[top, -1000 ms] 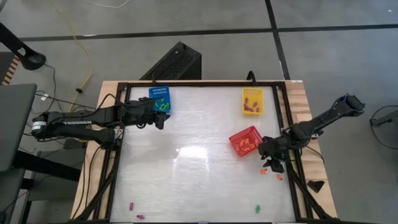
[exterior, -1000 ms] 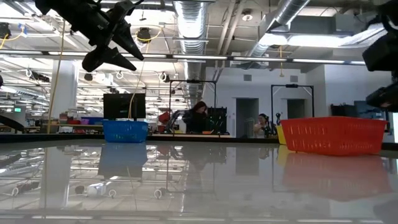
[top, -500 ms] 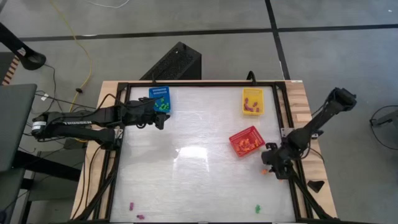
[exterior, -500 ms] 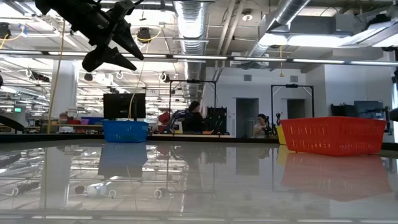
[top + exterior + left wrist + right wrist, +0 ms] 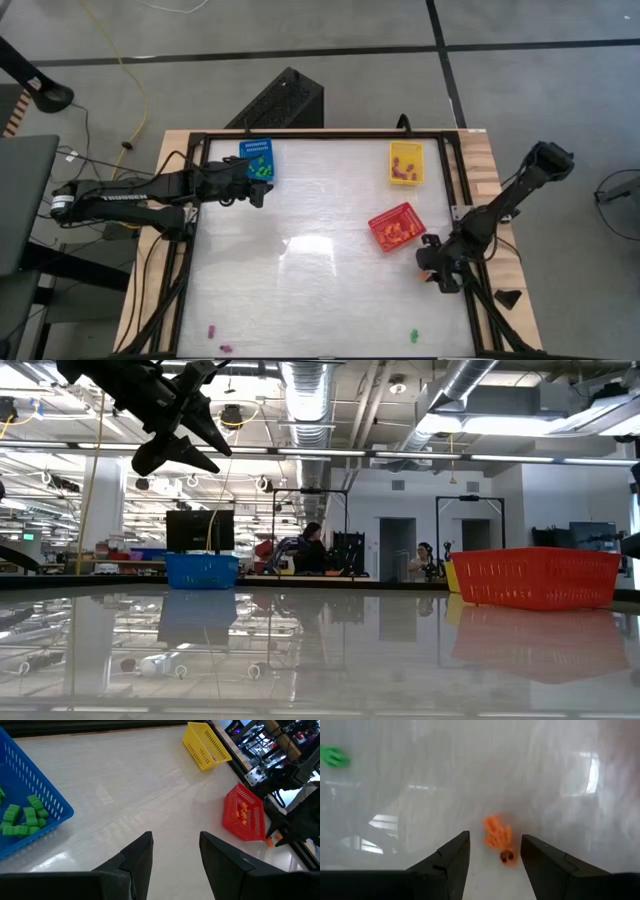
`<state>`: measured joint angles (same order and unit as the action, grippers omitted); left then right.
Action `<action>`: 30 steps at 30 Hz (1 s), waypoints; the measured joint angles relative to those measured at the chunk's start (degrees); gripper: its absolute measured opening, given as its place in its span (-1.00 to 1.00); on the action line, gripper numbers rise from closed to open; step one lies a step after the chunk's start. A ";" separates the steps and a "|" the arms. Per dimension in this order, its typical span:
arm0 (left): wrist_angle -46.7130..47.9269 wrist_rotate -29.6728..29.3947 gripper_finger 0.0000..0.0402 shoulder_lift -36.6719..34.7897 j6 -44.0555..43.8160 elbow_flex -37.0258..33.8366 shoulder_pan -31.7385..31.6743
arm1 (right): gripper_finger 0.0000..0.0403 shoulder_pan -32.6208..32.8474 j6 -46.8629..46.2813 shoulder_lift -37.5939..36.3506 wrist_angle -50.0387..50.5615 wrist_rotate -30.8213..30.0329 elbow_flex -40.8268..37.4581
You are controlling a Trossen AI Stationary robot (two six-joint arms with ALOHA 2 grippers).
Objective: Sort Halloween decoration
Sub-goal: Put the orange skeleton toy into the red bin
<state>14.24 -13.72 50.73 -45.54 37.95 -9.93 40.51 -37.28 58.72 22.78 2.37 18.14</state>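
An orange Halloween decoration piece [image 5: 497, 834] lies on the white table near its right rail, just ahead of my right gripper [image 5: 495, 837], whose open fingers point down on either side of it without touching. In the high view that gripper [image 5: 433, 270] is close beside the red basket [image 5: 396, 228]. My left gripper [image 5: 175, 837] hovers open and holds nothing, above the table next to the blue basket [image 5: 258, 158], which holds green pieces [image 5: 22, 817]. A loose green piece [image 5: 413, 336] and two purple ones [image 5: 211, 329] lie near the table's near edge.
The yellow basket [image 5: 405, 162] stands at the far right with purple pieces in it, and the red basket holds orange ones [image 5: 242, 812]. A black frame rail [image 5: 465, 215] borders the table. The middle of the white table [image 5: 310, 270] is bare.
My right gripper has swung toward the table's near edge and sunk toward the tabletop, coming over the orange piece by the right rail. Its fingers stay open. My left arm has kept still.
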 joint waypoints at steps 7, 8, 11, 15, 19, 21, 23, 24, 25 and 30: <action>0.02 0.00 -0.25 0.01 -0.26 0.00 0.00 | -0.23 0.61 -1.73 6.68 -2.14 -1.87 0.61; -0.02 0.00 -0.25 0.01 -0.29 0.00 -0.01 | -0.34 0.96 -2.47 7.61 -2.18 -2.43 0.74; -0.02 0.02 -0.25 0.01 -0.87 0.00 -0.02 | -0.74 2.25 -4.56 8.77 -2.90 -3.19 0.84; -0.03 0.04 -0.25 0.01 -1.03 0.00 0.00 | -0.87 3.29 -5.61 8.29 -2.68 -3.85 1.20; -0.02 -0.07 -0.25 0.00 -0.84 0.00 -0.02 | -0.89 2.63 -6.44 7.69 -0.36 -3.80 2.89; -0.01 -0.12 -0.25 0.01 -0.83 0.00 0.00 | -0.89 1.64 -6.66 6.92 -0.20 -3.38 3.82; -0.01 -0.29 -0.25 0.01 -0.81 0.00 0.00 | -0.90 0.61 -6.81 5.95 -0.28 -3.60 4.74; 0.05 -0.35 -0.25 0.01 -0.81 0.00 -0.02 | -0.91 0.02 -6.59 5.19 -0.75 -4.20 5.01; 0.04 -0.55 -0.25 0.00 -0.79 0.00 0.00 | -0.91 -0.78 -6.48 4.42 -1.53 -4.83 5.58; 0.14 -0.62 -0.25 0.01 -0.60 0.00 -0.02 | -0.91 -4.96 -5.94 -0.29 -6.77 -8.32 6.64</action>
<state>14.38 -14.34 50.74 -46.14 37.95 -9.96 35.56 -43.22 58.44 16.01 -5.96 24.77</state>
